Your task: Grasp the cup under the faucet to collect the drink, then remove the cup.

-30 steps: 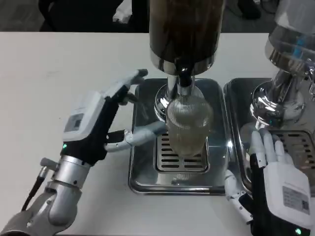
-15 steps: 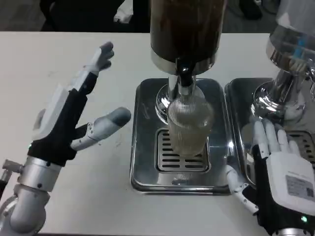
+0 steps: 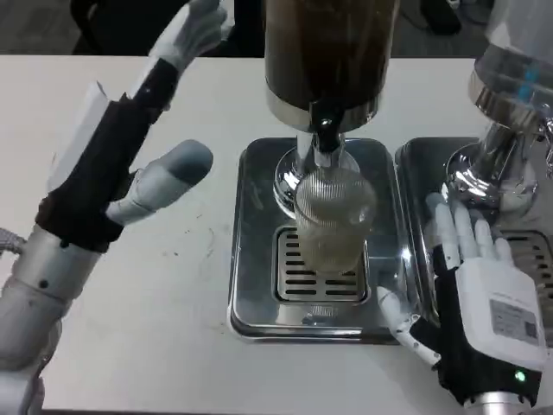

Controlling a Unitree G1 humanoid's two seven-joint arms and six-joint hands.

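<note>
A ribbed clear cup (image 3: 333,221) stands on the grated steel drip tray (image 3: 251,259), directly under the black faucet (image 3: 322,137) of the dark drink dispenser (image 3: 327,52). The cup holds pale liquid. My right hand (image 3: 471,298) is open just to the right of the cup, fingers pointing away from me, thumb low near the tray's front right corner; it does not touch the cup. My left hand (image 3: 130,138) is raised high at the left, open with fingers spread, well clear of the cup.
A second dispenser (image 3: 510,112) with a chrome base stands on its own tray (image 3: 415,199) at the right, just behind my right hand. White table (image 3: 173,328) lies to the left and front of the trays.
My left hand has drawn away from the cup, rising up and to the left. My right hand has shifted slightly left, toward the cup. The cup has stayed put.
</note>
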